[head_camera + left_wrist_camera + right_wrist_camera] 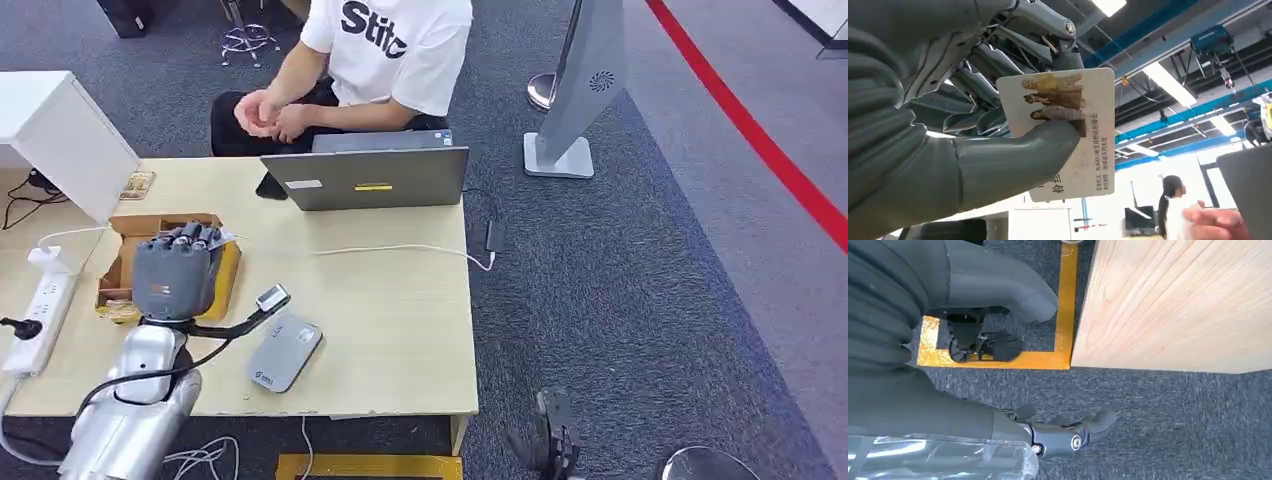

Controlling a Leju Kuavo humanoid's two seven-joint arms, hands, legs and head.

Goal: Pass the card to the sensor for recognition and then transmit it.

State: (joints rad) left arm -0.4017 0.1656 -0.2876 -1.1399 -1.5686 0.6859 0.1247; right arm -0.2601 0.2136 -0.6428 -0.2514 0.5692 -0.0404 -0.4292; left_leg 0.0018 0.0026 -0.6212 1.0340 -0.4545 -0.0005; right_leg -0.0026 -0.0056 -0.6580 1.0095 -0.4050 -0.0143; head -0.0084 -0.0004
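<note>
The white printed card (1068, 125), with small pictures of figures on one end and lines of dark print on the other, is pinched in the robot's left hand (176, 272): the thick grey thumb (1013, 162) presses across one face and the darker fingers (983, 87) back the other. From the head view that hand is raised above the left part of the pale wooden table (400, 330), over an open brown cardboard box (125, 270), its back toward the camera so only a white edge of the card shows there, just right of the fingertips. Just right of the hand and nearer the table's front edge lies the flat grey rounded sensor pad (284, 352), apart from the hand. A grey laptop (368, 175) stands at the far edge, and behind it sits a person in a white printed T-shirt (395, 45) with hands together. A white power strip (38, 310) lies at the left edge, and a white cable (390, 250) runs across the table.

The right hand (1068, 432) hangs low beside the table over grey carpet, holding nothing, its fingers loosely apart.
</note>
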